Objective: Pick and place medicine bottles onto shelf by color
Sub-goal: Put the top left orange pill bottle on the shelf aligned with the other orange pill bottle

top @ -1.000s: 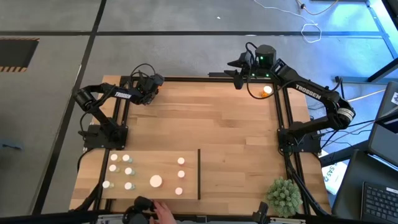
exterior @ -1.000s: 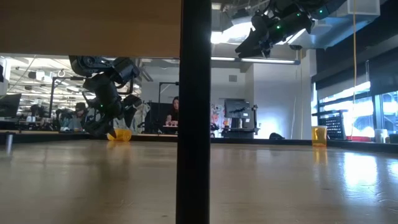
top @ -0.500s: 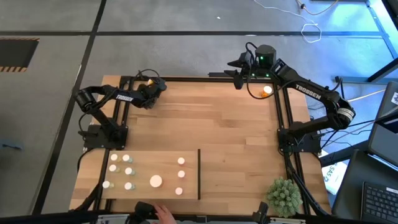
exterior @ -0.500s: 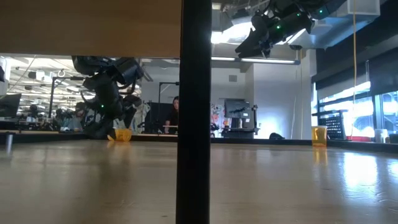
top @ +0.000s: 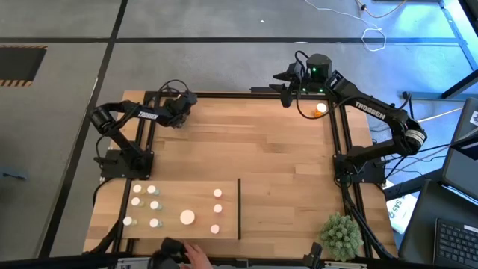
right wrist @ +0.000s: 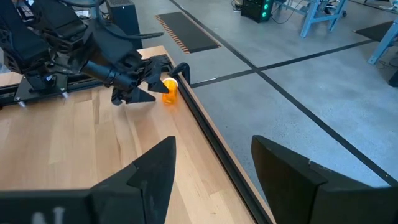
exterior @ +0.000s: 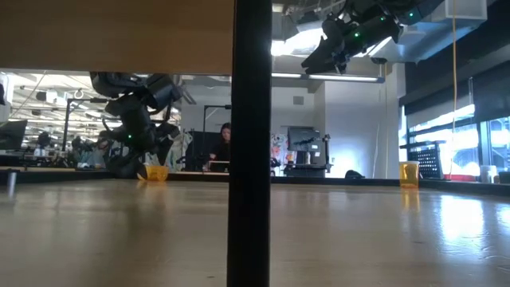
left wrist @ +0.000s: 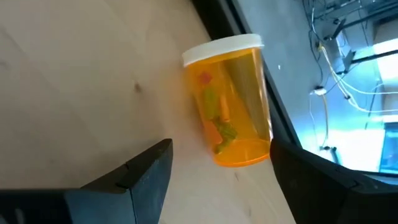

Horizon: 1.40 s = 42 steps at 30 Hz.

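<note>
An orange medicine bottle with a white cap lies on its side at the table's far left corner, by the black frame rail. My left gripper is open and low over the table, its fingertips either side of the bottle's base without touching; the right wrist view shows the bottle just ahead of them. A second orange bottle stands at the far right corner. My right gripper hangs open, high above that corner. The shelf lies at the near left and holds several white-capped bottles.
The shelf's thin dark divider stands upright at its right end. A spiky green plant ball sits at the near right corner. A person's hand shows at the near edge. Bare planks fill the table's middle.
</note>
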Available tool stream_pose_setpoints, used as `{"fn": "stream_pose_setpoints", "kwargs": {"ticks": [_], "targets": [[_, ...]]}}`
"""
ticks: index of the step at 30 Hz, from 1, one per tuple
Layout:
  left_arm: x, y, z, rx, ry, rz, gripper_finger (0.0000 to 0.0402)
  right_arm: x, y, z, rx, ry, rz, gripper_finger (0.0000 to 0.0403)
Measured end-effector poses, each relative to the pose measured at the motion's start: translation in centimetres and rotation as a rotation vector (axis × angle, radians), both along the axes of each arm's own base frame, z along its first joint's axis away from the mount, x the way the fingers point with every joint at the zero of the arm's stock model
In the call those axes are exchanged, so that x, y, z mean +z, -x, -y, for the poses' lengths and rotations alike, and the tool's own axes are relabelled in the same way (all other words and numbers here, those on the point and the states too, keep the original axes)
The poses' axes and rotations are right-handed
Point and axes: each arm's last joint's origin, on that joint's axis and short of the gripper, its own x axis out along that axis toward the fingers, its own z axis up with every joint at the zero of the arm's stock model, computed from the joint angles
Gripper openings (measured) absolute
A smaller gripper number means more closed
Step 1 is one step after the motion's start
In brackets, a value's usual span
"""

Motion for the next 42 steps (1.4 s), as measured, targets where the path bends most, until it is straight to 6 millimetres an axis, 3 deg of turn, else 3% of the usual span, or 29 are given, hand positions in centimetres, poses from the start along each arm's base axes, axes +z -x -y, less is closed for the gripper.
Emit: {"fn": "stream_pose_setpoints", "kwargs": {"ticks": [29, 42], "targets": [[0.19, 0.42, -0.51, -0.001, -0.041, -0.099, 0.0263, -0.01, -0.01, 0.01, 0.000, 0.000, 0.000, 0.0213], [0.02, -0.46, -0.82, 0.027, -0.045, -0.114, 0.0263, -0.01, -0.01, 0.00, 0.001, 0.000, 0.000, 0.0213]]}}
